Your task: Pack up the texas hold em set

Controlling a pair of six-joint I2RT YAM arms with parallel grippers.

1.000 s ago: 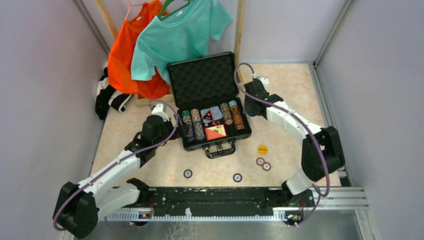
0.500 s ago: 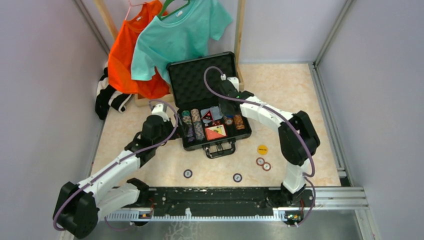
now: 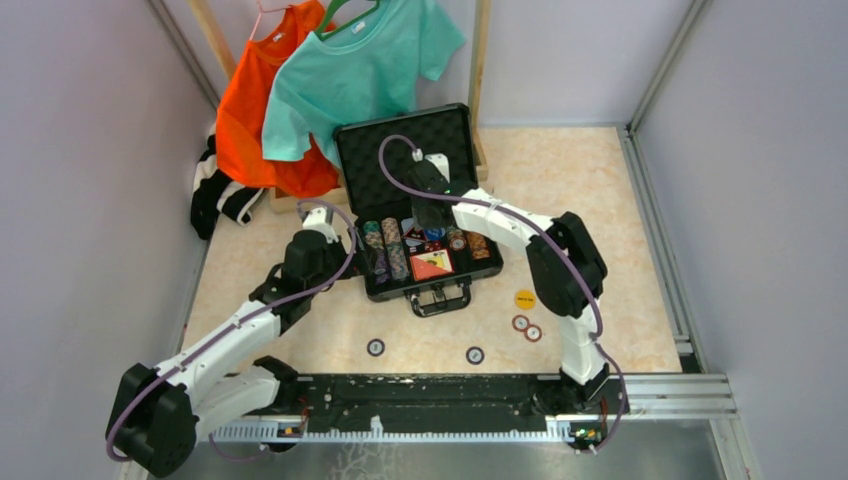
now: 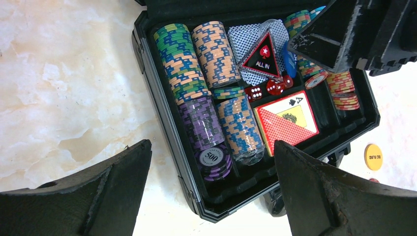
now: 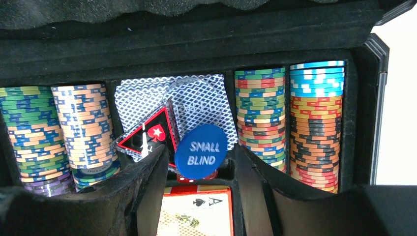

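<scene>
The black briefcase (image 3: 490, 262) lies open, its foam-lined lid (image 3: 405, 160) up. Rows of poker chips (image 4: 209, 56), a red-orange card box (image 4: 286, 122), red dice (image 4: 268, 89) and an ALL IN triangle (image 4: 263, 56) fill it. My right gripper (image 3: 430, 215) hangs over the middle compartment. A blue SMALL BLIND button (image 5: 201, 151) sits tilted between its fingertips (image 5: 157, 162), held in their grip. My left gripper (image 4: 211, 196) is wide open and empty over the case's front left corner. A yellow button (image 3: 525, 298) and several loose chips (image 3: 376, 347) lie on the table.
An orange shirt (image 3: 255, 110) and a teal shirt (image 3: 360, 70) hang on a wooden rack behind the case. A black and white garment (image 3: 215, 190) lies at the back left. Grey walls close in both sides. A metal rail (image 3: 440, 395) runs along the near edge.
My right arm has swung left, from beside the case's right rear corner to over its middle compartment. The left arm has not moved.
</scene>
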